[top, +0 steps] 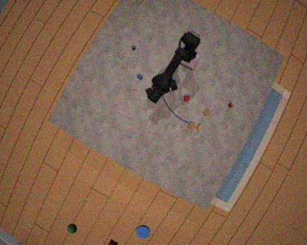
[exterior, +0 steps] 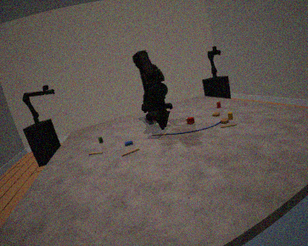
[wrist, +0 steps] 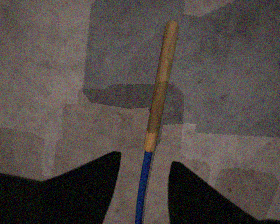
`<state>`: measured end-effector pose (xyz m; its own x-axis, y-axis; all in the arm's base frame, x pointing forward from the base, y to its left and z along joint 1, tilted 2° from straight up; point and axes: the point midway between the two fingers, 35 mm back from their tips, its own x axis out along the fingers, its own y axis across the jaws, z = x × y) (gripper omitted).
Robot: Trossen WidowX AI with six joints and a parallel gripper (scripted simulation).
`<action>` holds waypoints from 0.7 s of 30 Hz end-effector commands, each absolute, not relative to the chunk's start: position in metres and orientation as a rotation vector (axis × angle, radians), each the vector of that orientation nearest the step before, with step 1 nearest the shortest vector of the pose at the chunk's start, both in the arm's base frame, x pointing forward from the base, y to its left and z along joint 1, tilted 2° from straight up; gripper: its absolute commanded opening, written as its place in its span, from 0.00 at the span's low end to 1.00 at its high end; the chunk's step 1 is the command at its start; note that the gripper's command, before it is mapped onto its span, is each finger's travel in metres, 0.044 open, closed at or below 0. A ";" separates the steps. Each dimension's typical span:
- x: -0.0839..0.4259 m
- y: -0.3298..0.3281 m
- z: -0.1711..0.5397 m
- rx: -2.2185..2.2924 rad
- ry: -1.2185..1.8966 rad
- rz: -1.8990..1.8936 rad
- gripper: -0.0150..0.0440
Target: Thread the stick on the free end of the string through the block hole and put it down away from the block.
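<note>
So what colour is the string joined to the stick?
Blue; the wrist view shows it best.

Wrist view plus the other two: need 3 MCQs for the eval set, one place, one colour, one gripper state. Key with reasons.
1. Where is the stick's string end?
A) far from the jaws
B) nearer the jaws than its bare end
C) under a red cube

2. String colour?
A) red
B) green
C) blue

3. State of the jaws?
A) partly open, not touching the string
B) shut on the stick
C) spread fully wide

1 B: the stick points its bare end away from the gripper.
2 C: the string shows blue in all views.
3 A: in the wrist view, table shows on both sides of the string.
</note>
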<state>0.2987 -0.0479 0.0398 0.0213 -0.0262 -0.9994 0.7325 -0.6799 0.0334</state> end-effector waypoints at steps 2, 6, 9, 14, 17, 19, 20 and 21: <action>0.297 -0.049 0.030 1.730 0.717 -1.726 0.46; 0.297 -0.049 0.023 1.730 0.717 -1.726 0.46; 0.297 -0.049 0.018 1.730 0.717 -1.726 0.46; 0.296 -0.049 0.010 1.730 0.717 -1.726 0.46; 0.296 -0.049 0.007 1.730 0.717 -1.726 0.46; 0.296 -0.049 0.006 1.730 0.717 -1.726 0.46; 0.296 -0.049 0.006 1.730 0.717 -1.726 0.46; 0.296 -0.049 0.006 1.730 0.717 -1.726 0.46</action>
<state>0.2969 -0.0485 0.0086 0.0176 -0.0257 -0.9995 0.7307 -0.6820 0.0304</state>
